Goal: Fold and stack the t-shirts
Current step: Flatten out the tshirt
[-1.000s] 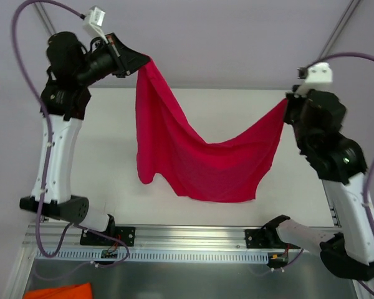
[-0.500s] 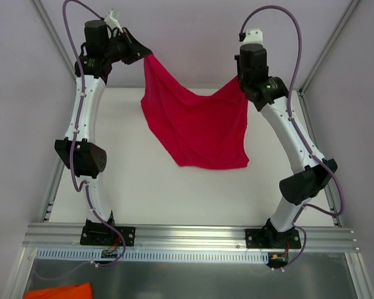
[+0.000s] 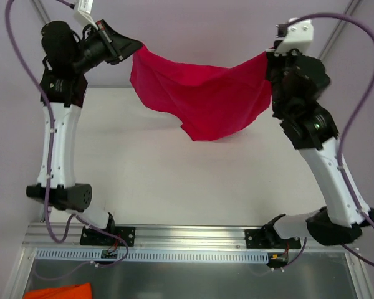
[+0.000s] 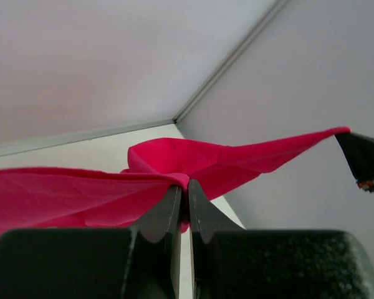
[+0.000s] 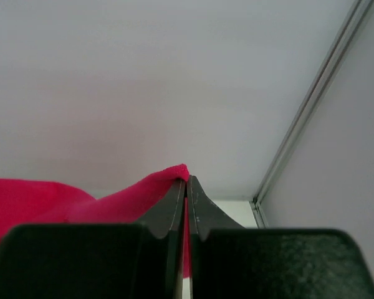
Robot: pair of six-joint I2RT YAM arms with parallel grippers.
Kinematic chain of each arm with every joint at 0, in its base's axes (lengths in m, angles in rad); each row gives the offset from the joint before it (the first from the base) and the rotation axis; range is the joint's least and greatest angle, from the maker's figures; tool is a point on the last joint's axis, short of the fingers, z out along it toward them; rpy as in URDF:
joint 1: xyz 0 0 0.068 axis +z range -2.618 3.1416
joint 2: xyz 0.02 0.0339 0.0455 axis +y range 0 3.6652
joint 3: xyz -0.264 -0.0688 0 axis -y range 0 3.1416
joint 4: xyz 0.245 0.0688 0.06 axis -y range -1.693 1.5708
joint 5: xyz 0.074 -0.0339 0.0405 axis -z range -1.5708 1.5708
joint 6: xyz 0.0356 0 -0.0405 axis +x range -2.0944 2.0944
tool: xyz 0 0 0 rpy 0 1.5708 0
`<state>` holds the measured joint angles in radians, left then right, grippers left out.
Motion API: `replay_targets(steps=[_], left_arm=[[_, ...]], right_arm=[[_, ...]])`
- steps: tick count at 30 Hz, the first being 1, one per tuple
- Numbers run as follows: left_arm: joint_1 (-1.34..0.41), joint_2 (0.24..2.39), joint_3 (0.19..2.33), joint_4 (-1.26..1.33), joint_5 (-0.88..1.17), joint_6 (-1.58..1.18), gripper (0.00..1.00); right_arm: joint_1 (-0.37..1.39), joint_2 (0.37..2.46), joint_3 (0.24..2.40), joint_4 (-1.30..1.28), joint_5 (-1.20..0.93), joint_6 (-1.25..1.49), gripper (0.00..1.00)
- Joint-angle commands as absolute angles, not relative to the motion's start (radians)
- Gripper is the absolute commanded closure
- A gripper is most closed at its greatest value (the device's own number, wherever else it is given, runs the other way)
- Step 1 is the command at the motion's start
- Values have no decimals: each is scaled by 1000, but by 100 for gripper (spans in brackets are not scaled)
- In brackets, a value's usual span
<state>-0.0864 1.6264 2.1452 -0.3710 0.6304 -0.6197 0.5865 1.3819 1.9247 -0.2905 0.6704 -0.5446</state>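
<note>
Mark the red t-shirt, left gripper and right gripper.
red t-shirt (image 3: 202,99), top view, middle of hanging cloth.
left gripper (image 4: 182,185), left wrist view, between fingertips.
right gripper (image 5: 186,180), right wrist view, between fingertips.

One t-shirt (image 3: 206,103). Two end effectors: left end effector (image 3: 136,51), right end effector (image 3: 266,58). One orange cloth (image 3: 56,291). One table (image 3: 174,180).

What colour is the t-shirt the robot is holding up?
The t-shirt is plain crimson red, no print; best seen from the top view.

Bright even light, soft shadows, sharp focus.
</note>
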Motion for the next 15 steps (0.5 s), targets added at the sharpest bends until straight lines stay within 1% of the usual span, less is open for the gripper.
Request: replay_targets(steps=[1,2,6,8,10,13,15], left_arm=[[-98,1438,2083,-272,730,-611,100],[-101,1389,2056,-273,745,-612,100],[-123,1280,1984,-275,796,-614,100],[-123,1223,1954,-268,831,-614,100],[-123,1175,1951,-265,856,-607,100],[-123,1128,1968,-247,890,-603,100],[-123,1120,1982,-242,911,-606,100]], right_arm=[[652,1206,1902,-144,745,-626,99],[663,1183,1905,-156,742,-614,99],[683,1100,1937,-346,680,-500,99],[683,1036,1910,-409,597,-456,99],[683,962,1873,-417,588,-419,99],[683,852,1749,-315,621,-422,99],[681,830,1717,-295,644,-442,99]])
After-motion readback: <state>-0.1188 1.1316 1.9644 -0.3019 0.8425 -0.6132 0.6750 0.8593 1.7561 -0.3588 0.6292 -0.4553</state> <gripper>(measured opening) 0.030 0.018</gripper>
